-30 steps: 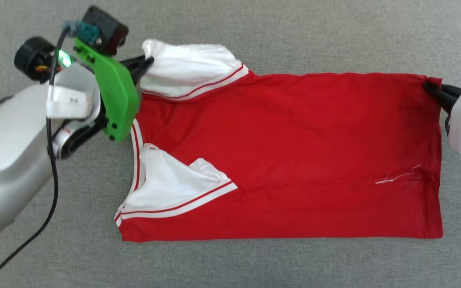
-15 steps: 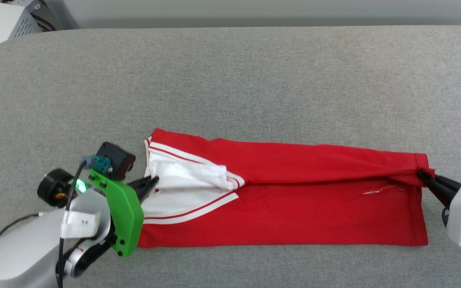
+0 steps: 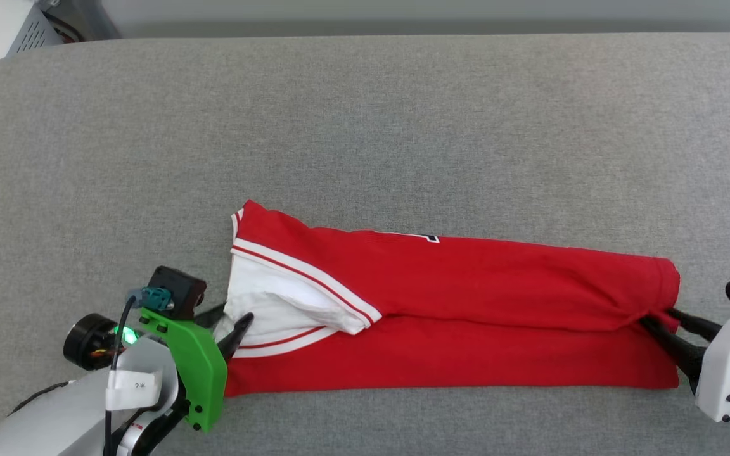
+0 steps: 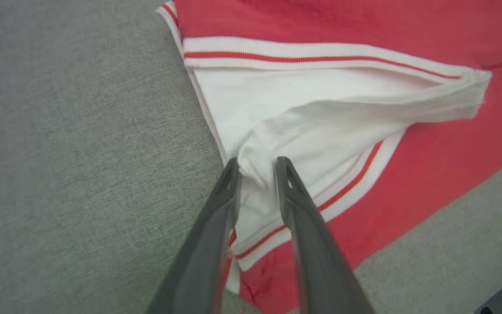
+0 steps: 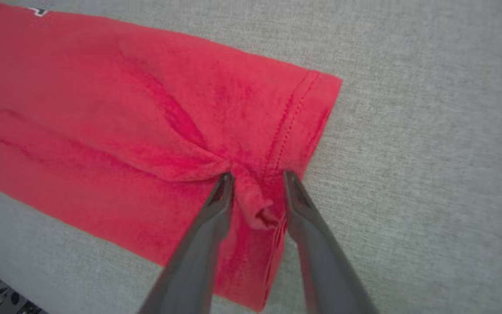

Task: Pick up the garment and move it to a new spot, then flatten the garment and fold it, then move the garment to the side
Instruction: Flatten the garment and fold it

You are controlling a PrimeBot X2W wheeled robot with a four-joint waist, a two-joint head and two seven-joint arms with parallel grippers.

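- One garment (image 3: 466, 297), red and folded lengthwise into a long band, lies flat on the grey surface (image 3: 365, 126), toward its near edge.
- Two grippers sit at the garment, one at each end.
- Left gripper (image 4: 256, 162), at the white sleeve end: its two fingers are parted, with sleeve cloth between the tips.
- Right gripper (image 5: 257, 176), at the hem end: its two fingers are parted either side of one bunched fold, not pinching it.

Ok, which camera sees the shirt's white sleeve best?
The left wrist view: the white sleeve is big and close, bunched between the fingers of the left gripper. The head view shows it small. The right wrist view looks at the red hem.
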